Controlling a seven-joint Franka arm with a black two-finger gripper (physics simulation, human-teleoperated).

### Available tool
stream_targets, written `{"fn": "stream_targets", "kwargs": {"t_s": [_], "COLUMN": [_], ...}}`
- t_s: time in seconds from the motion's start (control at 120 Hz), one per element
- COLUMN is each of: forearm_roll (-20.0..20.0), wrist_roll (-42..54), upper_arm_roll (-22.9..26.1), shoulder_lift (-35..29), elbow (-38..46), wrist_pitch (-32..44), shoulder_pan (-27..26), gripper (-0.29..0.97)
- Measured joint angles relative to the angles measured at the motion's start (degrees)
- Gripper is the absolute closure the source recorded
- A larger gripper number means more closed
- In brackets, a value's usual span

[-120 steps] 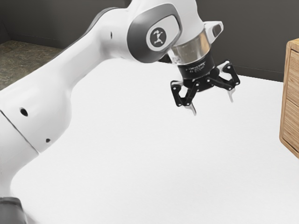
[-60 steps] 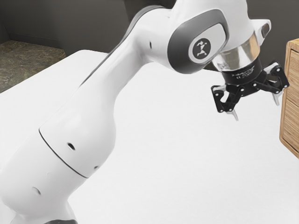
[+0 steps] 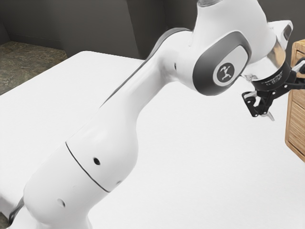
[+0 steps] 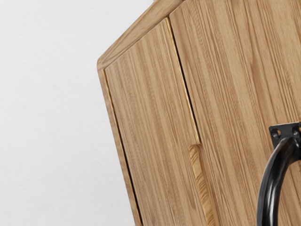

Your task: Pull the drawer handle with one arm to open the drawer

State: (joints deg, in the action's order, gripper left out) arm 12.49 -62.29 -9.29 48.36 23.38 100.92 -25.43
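Note:
A light wooden cabinet [image 3: 298, 100] stands at the exterior view's right edge, its drawer fronts [image 4: 225, 108] lying flush with each other. A black curved handle [image 4: 275, 181] is bolted to the wider front; it sits off to one side of my hand's line of sight. My black gripper [image 3: 285, 95] hangs open just in front of the cabinet face, with nothing between its fingers. One fingertip [image 3: 270, 116] points down toward the table, the other reaches up close to the wood.
The cabinet rests on a broad white table [image 3: 190, 162]. A dark wall [image 3: 71, 24] and a patch of mottled floor [image 3: 24, 62] lie behind the table on the exterior view's left. My white arm [image 3: 143, 105] stretches across the table's middle.
My arm has swung toward the exterior view's right and extended, carrying the open gripper from mid-table up close to the cabinet face. The cabinet has not moved.

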Motion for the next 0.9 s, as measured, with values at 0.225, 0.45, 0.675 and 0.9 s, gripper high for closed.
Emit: {"fn": "stream_targets", "kwargs": {"t_s": [0.225, 0.45, 0.675, 0.9], "forearm_roll": [0.0, 0.0, 0.0, -0.1], "wrist_roll": [0.1, 0.3, 0.4, 0.4], "upper_arm_roll": [2.2, 3.8, 4.3, 4.9], "shoulder_lift": [1.9, 1.9, 1.8, 1.7], "elbow": [-1.8, -1.3, -0.1, 1.3], "wrist_pitch": [5.3, 7.7, 8.4, 8.2], "shoulder_pan": [0.7, 0.5, 0.4, -0.2], "gripper": [0.0, 0.0, 0.0, 0.0]}}
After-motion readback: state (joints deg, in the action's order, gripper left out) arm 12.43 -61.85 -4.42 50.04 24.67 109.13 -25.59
